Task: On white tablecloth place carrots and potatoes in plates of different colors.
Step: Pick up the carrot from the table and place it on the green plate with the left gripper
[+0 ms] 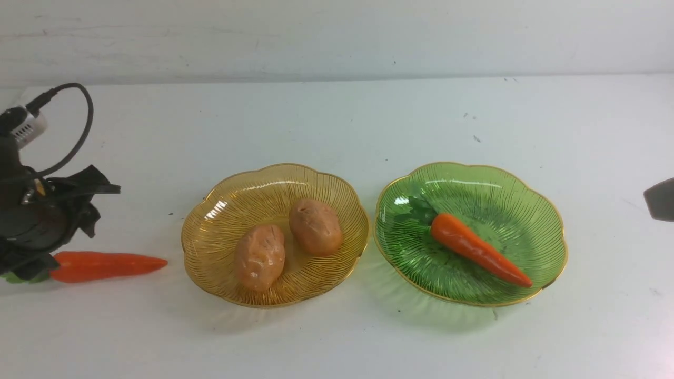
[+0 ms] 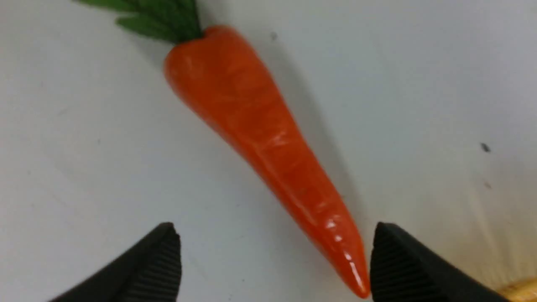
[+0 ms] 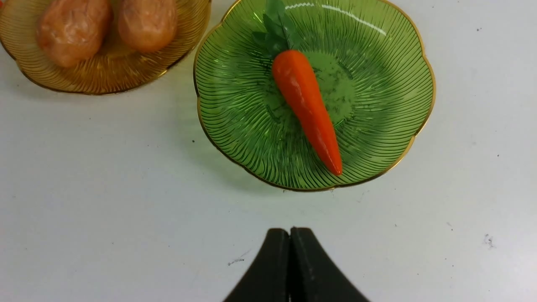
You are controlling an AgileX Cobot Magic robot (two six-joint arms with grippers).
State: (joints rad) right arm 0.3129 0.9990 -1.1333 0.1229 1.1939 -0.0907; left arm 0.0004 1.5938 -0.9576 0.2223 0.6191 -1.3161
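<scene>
On the white tablecloth (image 1: pixel 337 121) one carrot (image 1: pixel 108 266) lies flat at the far left, its leaves under my left arm. My left gripper (image 1: pixel 105 205) is open and empty above it. In the left wrist view the carrot (image 2: pixel 260 134) runs between the spread fingers (image 2: pixel 402 264), with its tip close to one of them. The amber plate (image 1: pixel 221 247) holds both potatoes (image 1: pixel 259 257) (image 1: pixel 315 226). The green plate (image 1: pixel 526 210) holds the other carrot (image 1: pixel 476 248). My right gripper (image 3: pixel 289 230) is shut and empty, over the cloth short of the green plate (image 3: pixel 235 105).
The two plates sit side by side, nearly touching, in the middle. A pale wall runs along the back of the table. My right arm (image 1: pixel 661 199) shows only at the right edge. A black cable (image 1: pixel 84 126) loops above the left arm.
</scene>
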